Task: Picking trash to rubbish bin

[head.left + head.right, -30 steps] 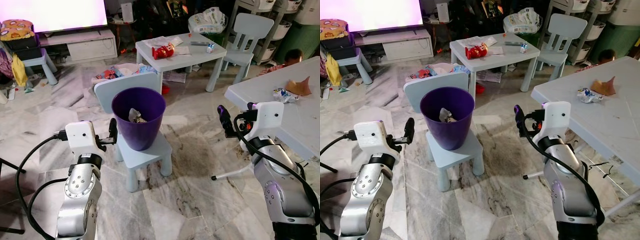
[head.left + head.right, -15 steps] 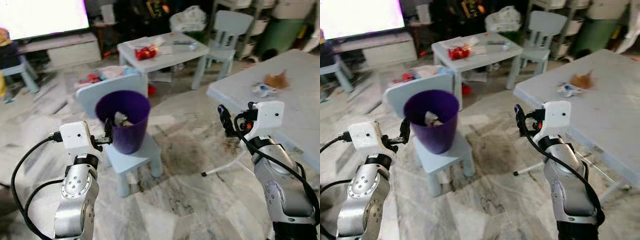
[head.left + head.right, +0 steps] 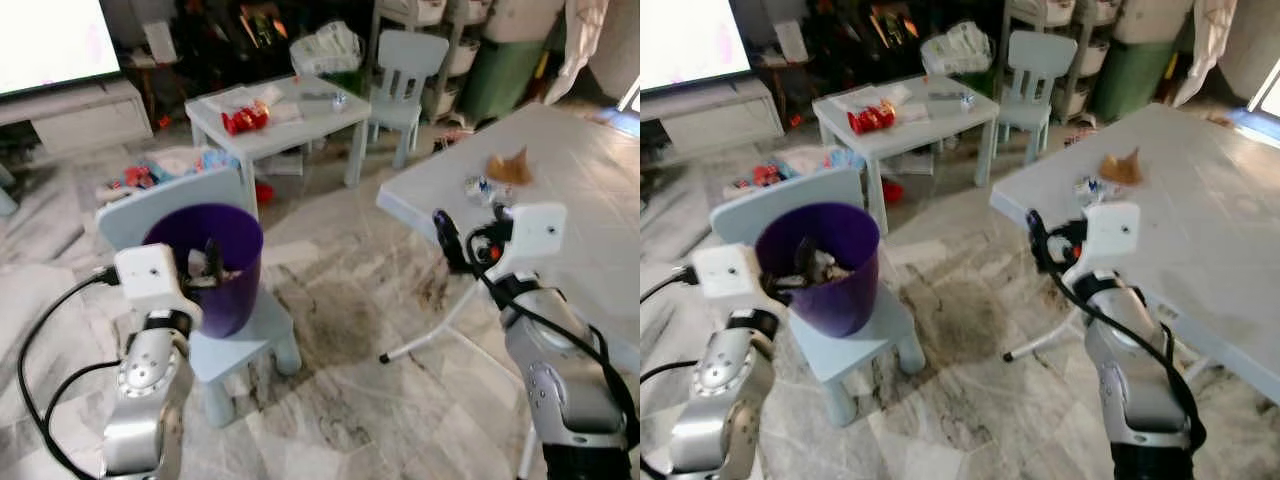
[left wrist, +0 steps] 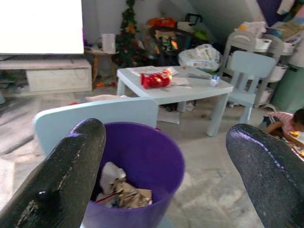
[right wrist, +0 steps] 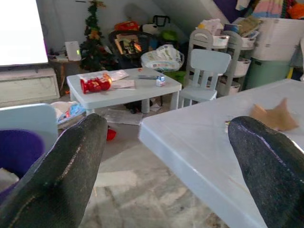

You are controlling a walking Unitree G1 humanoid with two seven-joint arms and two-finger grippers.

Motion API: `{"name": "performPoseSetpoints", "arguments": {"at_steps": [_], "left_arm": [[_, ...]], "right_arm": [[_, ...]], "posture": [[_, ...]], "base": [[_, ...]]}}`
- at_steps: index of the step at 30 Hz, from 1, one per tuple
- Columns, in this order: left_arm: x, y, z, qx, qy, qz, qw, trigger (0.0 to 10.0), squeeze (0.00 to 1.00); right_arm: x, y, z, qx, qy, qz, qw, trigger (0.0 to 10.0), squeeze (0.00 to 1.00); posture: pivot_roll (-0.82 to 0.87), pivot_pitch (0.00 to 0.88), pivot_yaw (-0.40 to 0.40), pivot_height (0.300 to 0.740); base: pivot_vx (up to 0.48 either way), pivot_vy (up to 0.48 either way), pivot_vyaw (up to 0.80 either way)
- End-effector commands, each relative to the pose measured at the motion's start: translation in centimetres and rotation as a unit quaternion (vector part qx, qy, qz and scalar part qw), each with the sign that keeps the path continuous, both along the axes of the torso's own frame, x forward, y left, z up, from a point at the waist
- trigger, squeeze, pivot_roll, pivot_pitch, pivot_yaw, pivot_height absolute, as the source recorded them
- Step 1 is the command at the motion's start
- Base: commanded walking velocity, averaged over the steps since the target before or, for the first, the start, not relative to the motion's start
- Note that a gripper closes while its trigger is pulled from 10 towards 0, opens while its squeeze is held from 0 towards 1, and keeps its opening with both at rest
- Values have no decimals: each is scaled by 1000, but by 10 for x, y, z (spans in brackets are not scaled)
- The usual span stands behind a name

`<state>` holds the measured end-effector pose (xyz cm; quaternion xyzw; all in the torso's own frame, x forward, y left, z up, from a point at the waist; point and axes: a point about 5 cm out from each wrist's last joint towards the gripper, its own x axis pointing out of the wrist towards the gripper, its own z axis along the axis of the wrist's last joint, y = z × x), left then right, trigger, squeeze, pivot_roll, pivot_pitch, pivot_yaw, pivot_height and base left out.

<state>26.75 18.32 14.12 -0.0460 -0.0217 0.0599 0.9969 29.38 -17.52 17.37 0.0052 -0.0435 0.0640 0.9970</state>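
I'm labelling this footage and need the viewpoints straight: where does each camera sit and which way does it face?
Left and right eye views: on the head, looking forward and down at both arms, the purple bin on a small chair, and the big table.
Left wrist view: along the open left end effector into the bin.
Right wrist view: along the open right end effector over the big table.
Shared: the small table with its red packet shows in every view.

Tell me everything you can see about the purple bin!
The purple bin is a round bucket that looks like smooth plastic, wider at its open top than at its base. It stands upright on the seat of a small pale blue chair, in front of the chair's backrest. Crumpled trash already lies at its bottom. The left gripper hangs at its rim, fingers open.
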Motion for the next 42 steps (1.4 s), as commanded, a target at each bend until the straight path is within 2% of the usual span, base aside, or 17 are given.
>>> {"name": "performPoseSetpoints", "arguments": {"at_steps": [1, 13, 42], "left_arm": [[2, -8, 1, -7, 0, -17, 1000, 10000, 0], [2, -8, -2, -8, 7, -17, 1000, 10000, 0], [3, -8, -6, -9, 19, -19, 1000, 10000, 0]], "right_arm": [[-2, -8, 1, -6, -1, -13, 1000, 10000, 0], [-1, -7, 1, -7, -1, -10, 1000, 10000, 0], [-1, -5, 0, -5, 2, -8, 1000, 10000, 0]], "posture": [[10, 53, -52, 740], [10, 51, -53, 740], [7, 54, -53, 740]], "base": [[274, 0, 0], [268, 0, -677], [314, 0, -20]]}}
